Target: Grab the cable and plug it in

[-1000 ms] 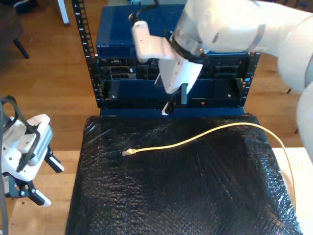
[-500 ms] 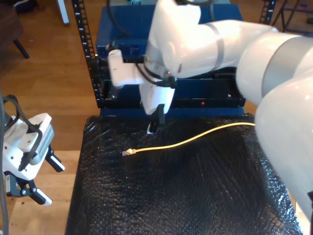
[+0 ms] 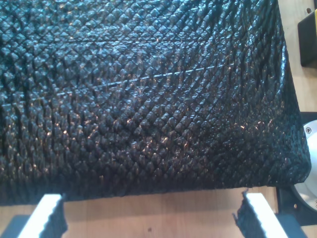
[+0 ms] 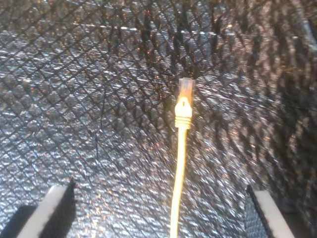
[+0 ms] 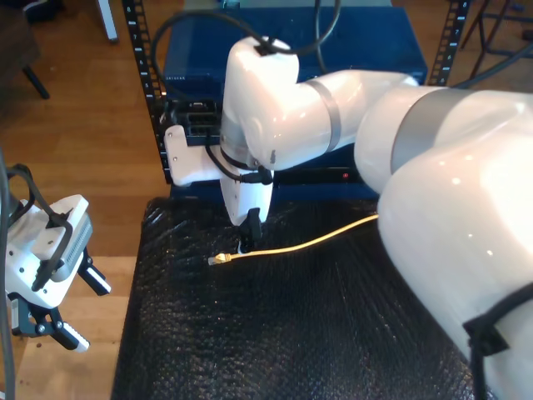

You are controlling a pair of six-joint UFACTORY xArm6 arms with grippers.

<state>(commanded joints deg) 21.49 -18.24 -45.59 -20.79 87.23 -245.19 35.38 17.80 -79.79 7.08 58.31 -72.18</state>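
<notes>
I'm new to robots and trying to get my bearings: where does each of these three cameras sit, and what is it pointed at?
Exterior view: high above, looking down at the black mat, rack and both arms.
First wrist view: rides my first gripper, facing the mat's edge; open fingertips show.
Second wrist view: rides my second gripper, facing the cable; open fingertips show.
Shared: the cable's plug, exterior and second wrist views.

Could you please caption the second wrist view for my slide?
Open fingers straddle the cable on the black mat.

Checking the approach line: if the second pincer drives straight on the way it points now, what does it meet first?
Likely the thin pale-yellow network cable just behind its clear plug, lying between the open fingers, then the black textured mat under it. Depth is unclear.
</notes>
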